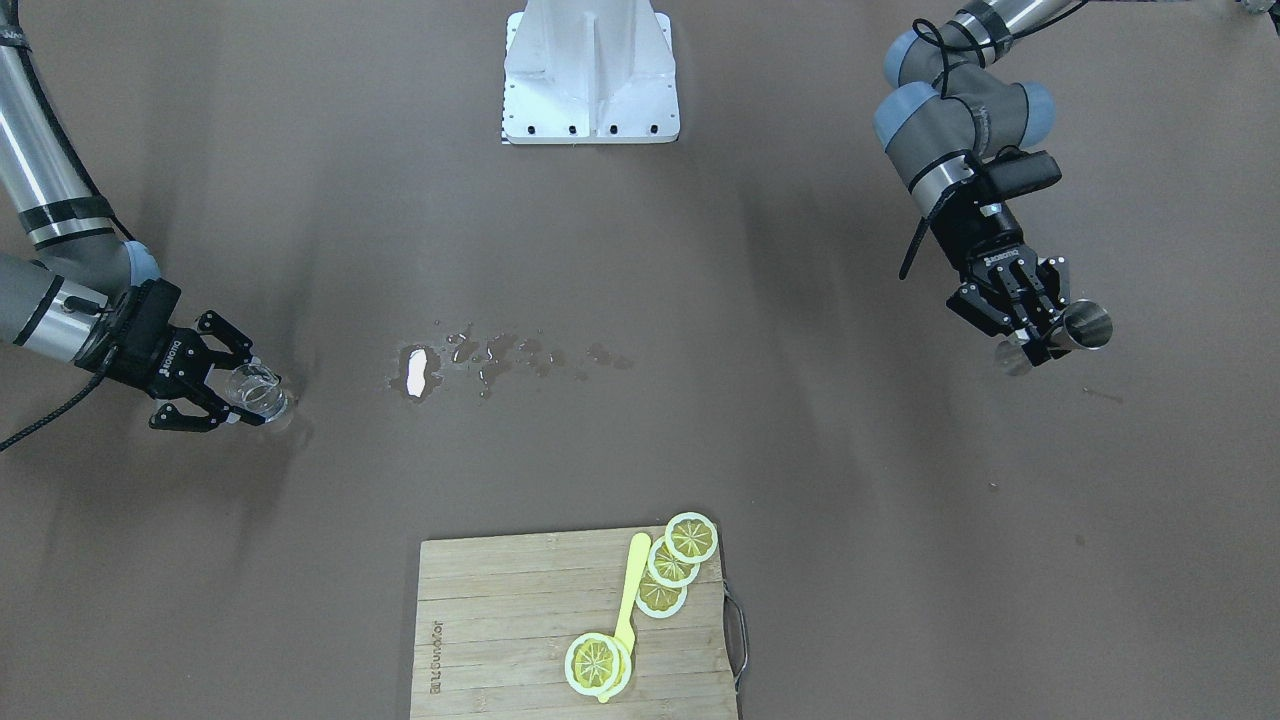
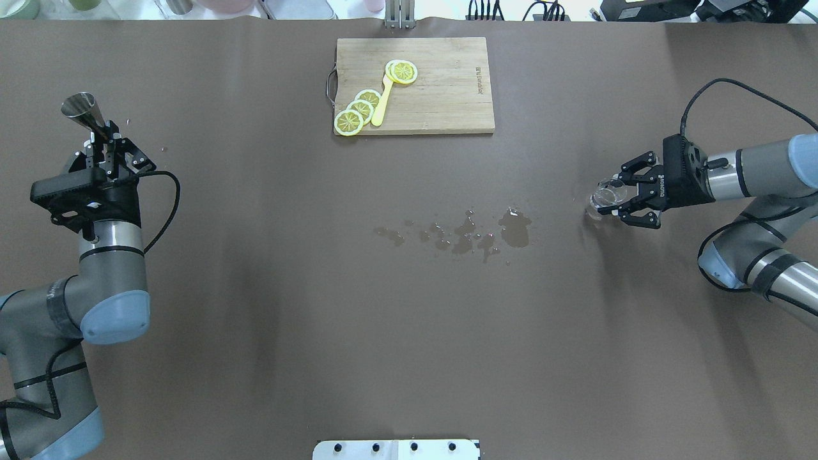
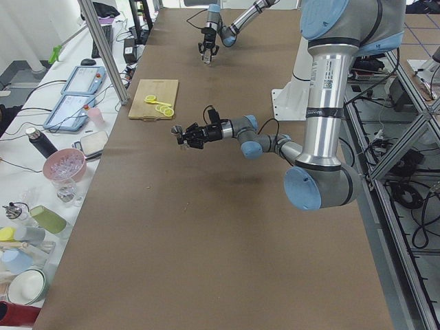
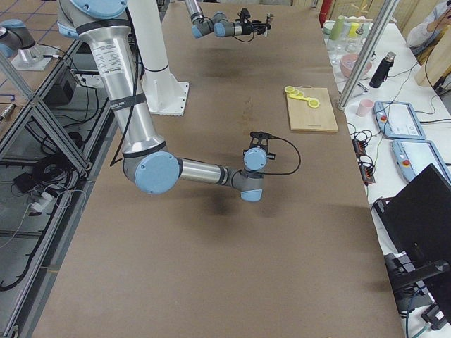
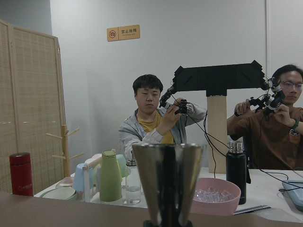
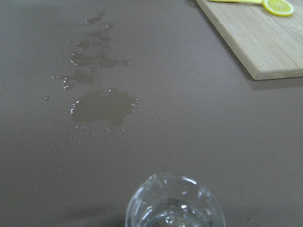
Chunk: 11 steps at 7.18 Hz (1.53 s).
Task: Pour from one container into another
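- Two grippers were in service, one at each end of the brown table [image 2: 268,319], well apart.
- Left gripper [image 2: 97,133]: its fingers were clamped on the narrow waist of the steel jigger [image 2: 82,106]. It held the jigger upright at the table's left end, clear of the surface, wide mouth up.
- Right gripper [image 2: 608,199]: it slanted down and pointed toward the table's middle. Its fingers were pressed to either side of the clear glass cup [image 2: 604,194] at the right end, mouth up and low over the table. Whether the cup's base touched the surface could not be told.
- Several wet patches [image 2: 515,230] lay on the table's middle, the largest nearest the glass cup and smaller ones trailing left.
- One wooden cutting board [image 2: 447,96] sat at the far edge, centred, with a wire handle on its left side.
- Several lemon slices [image 2: 349,122] lay on the board's left half. Three overlapped in a row, and the rest sat at the far end of a yellow utensil [image 2: 381,105].
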Motion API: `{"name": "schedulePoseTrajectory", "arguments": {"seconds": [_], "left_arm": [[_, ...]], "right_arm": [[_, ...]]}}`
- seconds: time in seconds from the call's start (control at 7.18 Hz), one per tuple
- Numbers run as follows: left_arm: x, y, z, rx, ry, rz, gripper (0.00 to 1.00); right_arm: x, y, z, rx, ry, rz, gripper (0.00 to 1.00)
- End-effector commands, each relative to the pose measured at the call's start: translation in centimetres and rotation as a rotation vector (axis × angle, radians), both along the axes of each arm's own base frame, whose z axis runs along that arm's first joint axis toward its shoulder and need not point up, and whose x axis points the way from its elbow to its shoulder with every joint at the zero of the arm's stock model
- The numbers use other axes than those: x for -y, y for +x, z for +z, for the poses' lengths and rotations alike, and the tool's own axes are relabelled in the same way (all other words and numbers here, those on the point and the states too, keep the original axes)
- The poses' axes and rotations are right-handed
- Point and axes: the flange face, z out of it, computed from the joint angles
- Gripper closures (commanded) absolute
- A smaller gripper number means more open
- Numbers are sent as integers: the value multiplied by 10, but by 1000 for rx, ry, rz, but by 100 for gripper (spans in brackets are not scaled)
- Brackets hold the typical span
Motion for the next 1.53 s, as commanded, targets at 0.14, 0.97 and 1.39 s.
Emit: {"name": "schedulePoseTrajectory", "arguments": {"seconds": [0.14,0.97,1.39], "left_arm": [[-9,12,16,-31,6,-46,100],[-16,26,50,-8,35,-98,100],[-18,32,43,2,32,-90,100]], "right_arm": [[0,0,-1,6,3,3,53],[0,0,4,-1,-10,3,53],[0,-1,10,-9,-19,1,53]]}}
